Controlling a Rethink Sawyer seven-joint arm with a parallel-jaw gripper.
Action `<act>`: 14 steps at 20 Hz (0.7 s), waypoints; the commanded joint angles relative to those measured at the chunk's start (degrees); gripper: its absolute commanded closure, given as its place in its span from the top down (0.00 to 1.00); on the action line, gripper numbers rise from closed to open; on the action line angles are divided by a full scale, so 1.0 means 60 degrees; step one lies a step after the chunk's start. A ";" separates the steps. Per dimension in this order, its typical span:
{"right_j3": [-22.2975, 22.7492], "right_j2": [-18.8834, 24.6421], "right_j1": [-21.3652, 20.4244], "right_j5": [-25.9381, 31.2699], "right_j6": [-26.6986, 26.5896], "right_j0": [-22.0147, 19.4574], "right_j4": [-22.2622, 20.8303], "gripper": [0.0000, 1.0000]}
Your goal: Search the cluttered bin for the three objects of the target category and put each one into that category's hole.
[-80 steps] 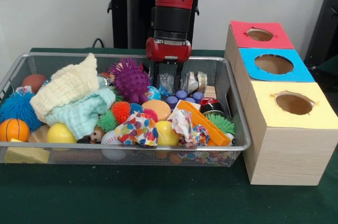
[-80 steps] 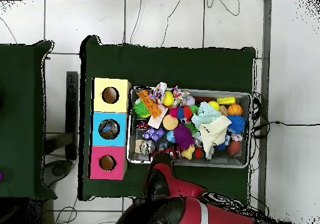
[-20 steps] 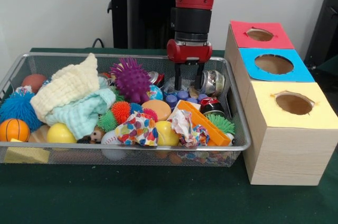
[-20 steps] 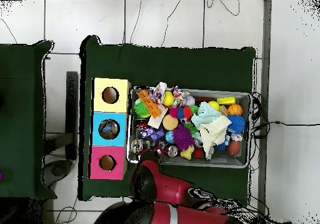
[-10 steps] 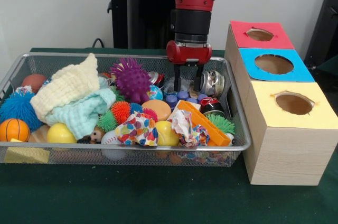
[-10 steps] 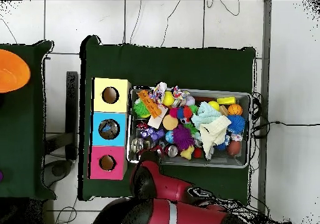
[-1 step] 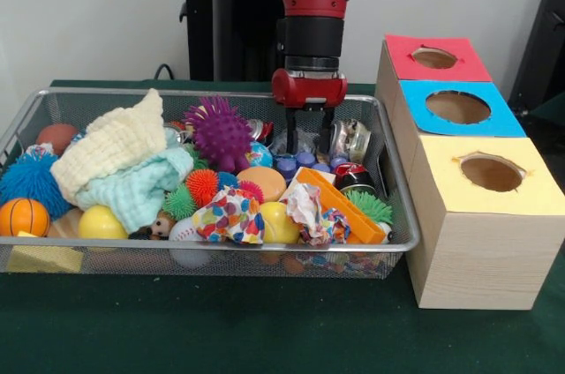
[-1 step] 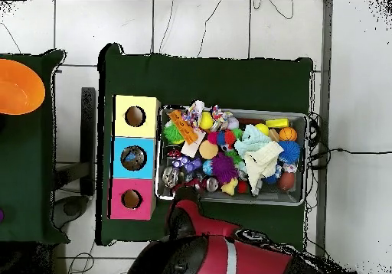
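Green cloth covers the table (image 7: 265, 339) in the front view, where a wire basket (image 7: 402, 233) holds a pile of toys and a wooden box (image 7: 468, 250) stands just beside its right end, presumably so sorted items travel only a short way. Three holes sit on the box top, framed in red (image 7: 434, 57), blue (image 7: 457, 107) and yellow (image 7: 492, 173). The gripper (image 7: 308, 133) hangs over the basket's far right corner, its two fingers spread apart and holding nothing. A crushed silver can (image 7: 350, 138) lies just right of the fingers, dented and shiny, and is the likely target; a second can (image 7: 354, 178), dark with red, lies nearer the front. In the overhead view, the arm (image 8: 200, 225) reaches into the basket's (image 8: 230, 200) bottom-left corner, beside the box (image 8: 135, 157); the silver can (image 8: 169, 177) appears as a small grey patch near the basket's left wall.
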 commanded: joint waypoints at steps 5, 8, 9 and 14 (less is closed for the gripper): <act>-0.1050 0.0398 0.0960 0.0539 0.2402 -0.0730 -0.0519 1.00; -0.1210 0.0315 0.1042 0.0459 0.2289 -0.0778 -0.0629 1.00; -0.1272 0.0314 0.1120 0.0445 0.2271 -0.0809 -0.0680 1.00; -0.1416 0.0318 0.1351 0.0464 0.2296 -0.1009 -0.0885 1.00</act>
